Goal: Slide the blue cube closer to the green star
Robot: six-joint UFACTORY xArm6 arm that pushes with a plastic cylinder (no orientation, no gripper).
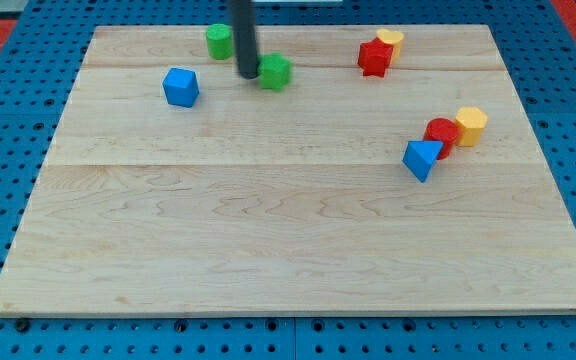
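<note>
Small blue cube block (180,87) sits at view's upper left on pale wooden board (268,240), well apart from other blocks.

Green star-shaped block (275,72) lies to its right.

My tip (247,75) rests just beside star's left face, between star and cube.

No jaws fitted (bare rod, holds nothing).

You judge cube light, rigid, free-sliding. Do not grasp; push centre of its left face.

Cube compact, no long axis; one corner faces view's bottom.

Bright, even overhead light, soft short shadows under blocks, sharp focus, no glare.
</note>
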